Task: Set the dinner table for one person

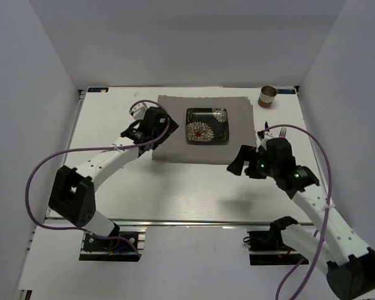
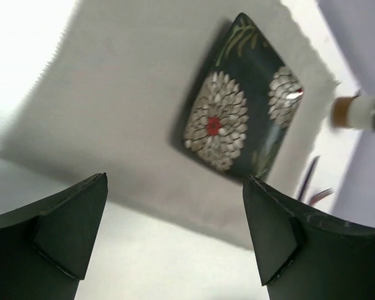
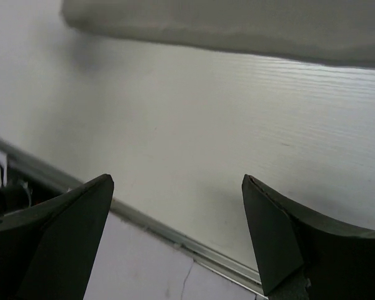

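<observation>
Two tools are being held released, nothing between their fingers. The left tool (image 2: 175,187) is being held over the near left part of a grey placemat (image 1: 240,125). The right tool (image 3: 178,184) is being held over the bare white surface (image 1: 194,187), which is being spanned by both arms. A flowered plate (image 1: 207,125) is being carried by the placemat.

The dinner table (image 3: 237,125) ran past the wrist views' edges; the far-right cup (image 2: 357,112) and utensils (image 2: 309,177) were blurred.
</observation>
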`<state>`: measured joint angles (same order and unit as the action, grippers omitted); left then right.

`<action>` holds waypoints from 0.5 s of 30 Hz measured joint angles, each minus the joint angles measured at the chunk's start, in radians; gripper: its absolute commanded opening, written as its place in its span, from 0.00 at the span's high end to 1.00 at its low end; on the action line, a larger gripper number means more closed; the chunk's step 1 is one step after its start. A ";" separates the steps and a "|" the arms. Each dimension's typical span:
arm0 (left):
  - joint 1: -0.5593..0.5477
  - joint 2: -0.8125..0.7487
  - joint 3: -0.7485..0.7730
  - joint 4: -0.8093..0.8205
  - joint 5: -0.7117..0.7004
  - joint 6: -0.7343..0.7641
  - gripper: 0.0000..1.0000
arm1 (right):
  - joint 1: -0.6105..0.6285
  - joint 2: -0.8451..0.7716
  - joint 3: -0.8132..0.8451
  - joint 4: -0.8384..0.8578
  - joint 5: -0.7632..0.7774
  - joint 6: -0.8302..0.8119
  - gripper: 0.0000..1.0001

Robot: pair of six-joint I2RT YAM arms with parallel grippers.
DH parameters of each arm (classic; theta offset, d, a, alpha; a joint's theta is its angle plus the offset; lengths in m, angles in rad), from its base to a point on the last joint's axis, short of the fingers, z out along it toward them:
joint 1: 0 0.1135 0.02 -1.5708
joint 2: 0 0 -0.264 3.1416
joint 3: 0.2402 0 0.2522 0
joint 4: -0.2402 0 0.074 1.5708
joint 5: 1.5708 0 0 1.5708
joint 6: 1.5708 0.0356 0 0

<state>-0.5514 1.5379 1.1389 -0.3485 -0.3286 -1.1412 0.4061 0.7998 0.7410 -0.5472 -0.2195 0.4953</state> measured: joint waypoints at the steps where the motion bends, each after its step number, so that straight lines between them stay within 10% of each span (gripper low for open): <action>1: 0.001 -0.017 0.024 -0.054 -0.005 0.039 0.02 | -0.001 0.048 0.003 0.013 0.039 0.022 0.11; 15: 0.006 -0.257 -0.049 -0.515 -0.114 0.465 0.02 | -0.101 0.697 0.579 0.055 0.547 0.158 0.11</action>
<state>-0.5449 1.2808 1.0901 -0.8631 -0.4431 -0.6762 0.3050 1.4967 1.3201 -0.4919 0.3271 0.6533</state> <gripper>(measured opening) 0.982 0.890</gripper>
